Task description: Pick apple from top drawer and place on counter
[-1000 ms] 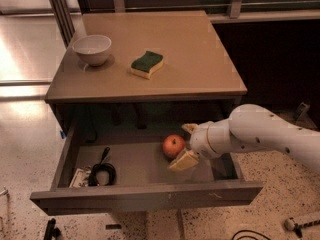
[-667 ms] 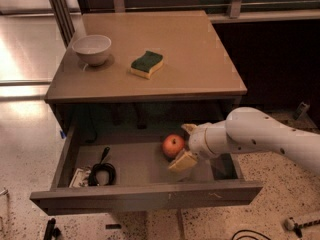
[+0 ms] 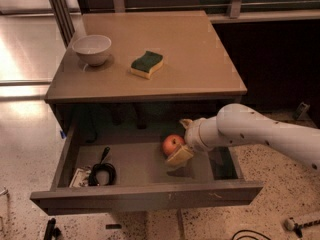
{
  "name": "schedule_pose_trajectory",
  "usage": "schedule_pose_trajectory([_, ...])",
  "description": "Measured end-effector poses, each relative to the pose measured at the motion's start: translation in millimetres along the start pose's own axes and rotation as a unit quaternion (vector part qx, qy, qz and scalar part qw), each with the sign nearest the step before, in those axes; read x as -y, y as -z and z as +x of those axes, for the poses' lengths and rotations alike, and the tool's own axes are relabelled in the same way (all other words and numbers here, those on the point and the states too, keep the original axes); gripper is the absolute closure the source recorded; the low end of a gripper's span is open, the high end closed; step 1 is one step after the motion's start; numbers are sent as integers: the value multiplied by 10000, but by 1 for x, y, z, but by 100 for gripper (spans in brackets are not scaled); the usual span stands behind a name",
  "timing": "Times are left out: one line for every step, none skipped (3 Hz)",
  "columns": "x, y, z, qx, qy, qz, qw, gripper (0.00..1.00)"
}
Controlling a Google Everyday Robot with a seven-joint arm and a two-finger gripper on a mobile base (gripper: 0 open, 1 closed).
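The top drawer [image 3: 145,198] is pulled wide open below the counter [image 3: 190,59]. The apple [image 3: 171,144], red-orange with a yellowish patch, rests on the drawer floor right of the middle. My gripper [image 3: 179,141] reaches into the drawer from the right on a white arm [image 3: 260,134]. It is open, with one tan finger behind the apple and one in front of it, close around its right side. The apple sits on the drawer floor, not lifted.
A white bowl [image 3: 92,49] and a green-and-yellow sponge [image 3: 147,64] stand on the counter, the bowl on the left and the sponge near the middle. A black cable coil [image 3: 102,172] and a small packet [image 3: 80,178] lie in the drawer's left part. Speckled floor surrounds the cabinet; a dark wall is behind on the right.
The arm has edged slightly to the left, bringing the gripper a little closer around the apple. The apple has not moved.
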State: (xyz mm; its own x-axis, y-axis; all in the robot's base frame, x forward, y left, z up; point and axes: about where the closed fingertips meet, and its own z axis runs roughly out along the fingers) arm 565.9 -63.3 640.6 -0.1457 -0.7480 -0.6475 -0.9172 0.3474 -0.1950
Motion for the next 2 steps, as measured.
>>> schedule_pose_trajectory([4, -15, 2, -98, 26, -85, 9999, 16])
schedule_pose_trajectory([3, -16, 2, -99, 30, -89, 9999, 35])
